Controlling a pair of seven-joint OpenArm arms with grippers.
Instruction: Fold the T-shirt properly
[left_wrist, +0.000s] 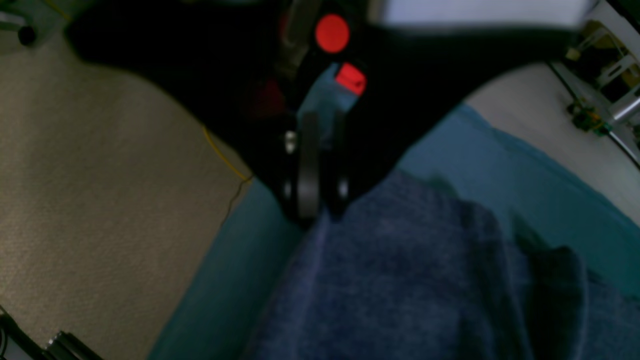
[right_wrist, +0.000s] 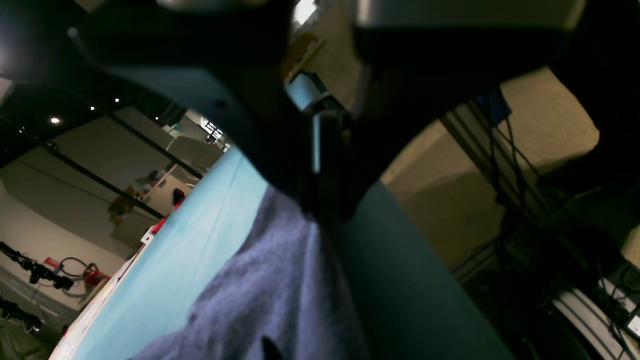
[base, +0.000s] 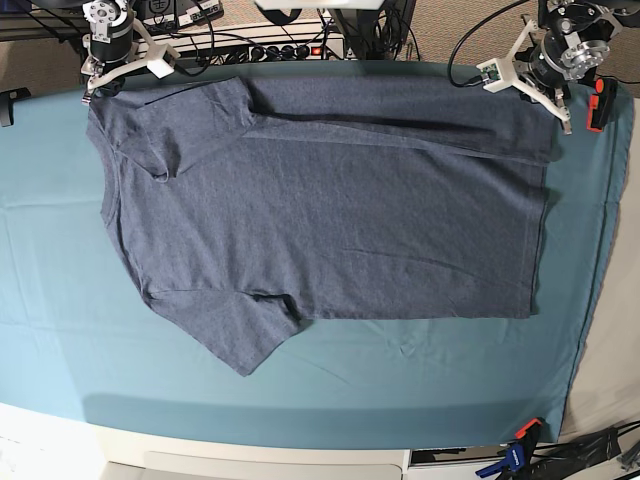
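The blue-grey T-shirt (base: 330, 220) lies spread, plain side up, on the teal cloth (base: 400, 380). Its neck end is to the left, its hem to the right, and one sleeve (base: 240, 340) points toward the front. Its far edge is turned over in a long fold. My left gripper (base: 552, 108) is at the far right hem corner. In the left wrist view it (left_wrist: 320, 205) is shut on the shirt's edge (left_wrist: 400, 280). My right gripper (base: 97, 92) is at the far left shoulder corner. In the right wrist view it (right_wrist: 325, 205) is shut on the shirt (right_wrist: 270, 290).
The teal cloth covers the table, with its right edge (base: 600, 250) hanging near the shirt's hem. Clamps (base: 520, 445) grip the cloth at the front right, and a red clamp (base: 598, 105) at the far right. Cables and a power strip (base: 260, 45) lie behind the table.
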